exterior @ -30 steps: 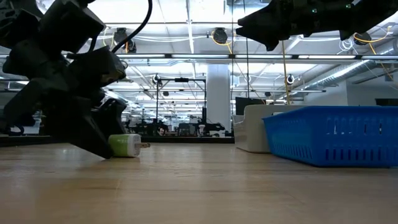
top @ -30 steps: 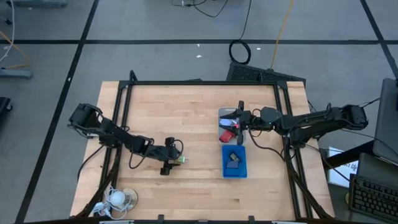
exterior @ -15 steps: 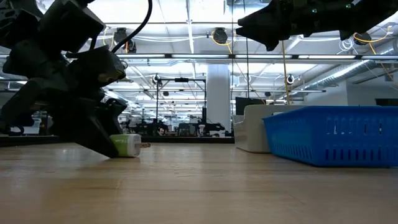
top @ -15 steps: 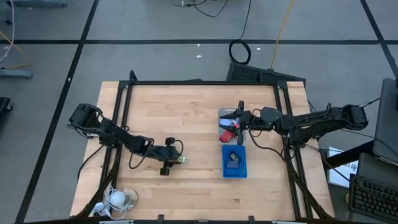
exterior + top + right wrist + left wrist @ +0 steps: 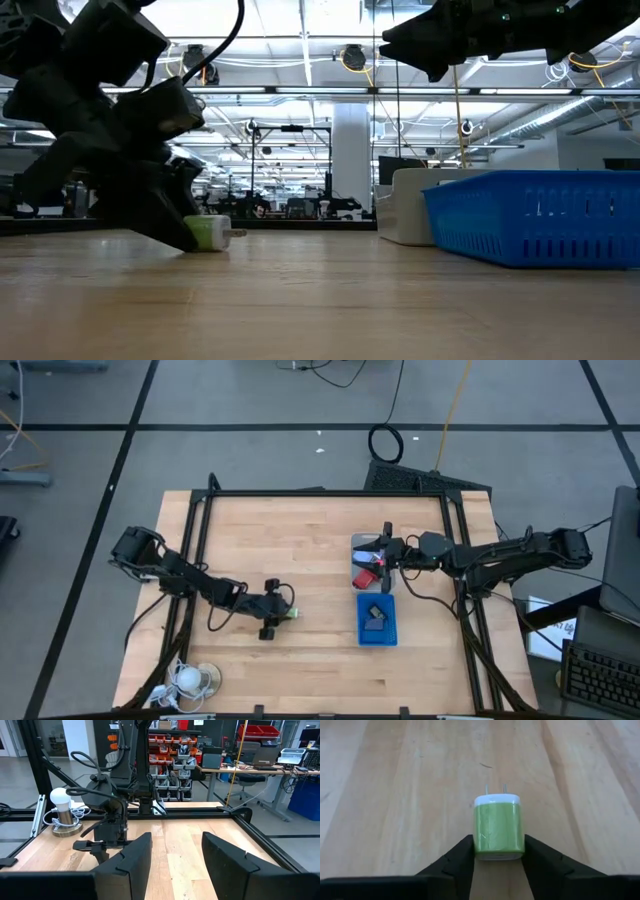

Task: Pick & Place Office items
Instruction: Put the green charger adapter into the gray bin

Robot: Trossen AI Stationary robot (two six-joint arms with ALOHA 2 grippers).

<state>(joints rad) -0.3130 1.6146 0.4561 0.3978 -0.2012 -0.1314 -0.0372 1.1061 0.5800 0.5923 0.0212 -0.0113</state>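
Now, on my left side I have the left gripper (image 5: 497, 857) down on the bare wood, its two fingers pressed to the sides of the green charger plug (image 5: 498, 829), which still lies on the table (image 5: 300, 530), prongs pointing away. Further right, the clear tray (image 5: 366, 546) holds a red piece and the blue tray (image 5: 378, 632) a dark one, so some items look sorted. My right gripper (image 5: 172, 852) hangs above the trays, fingers apart and empty; I judge the plug's lift and drop remain.
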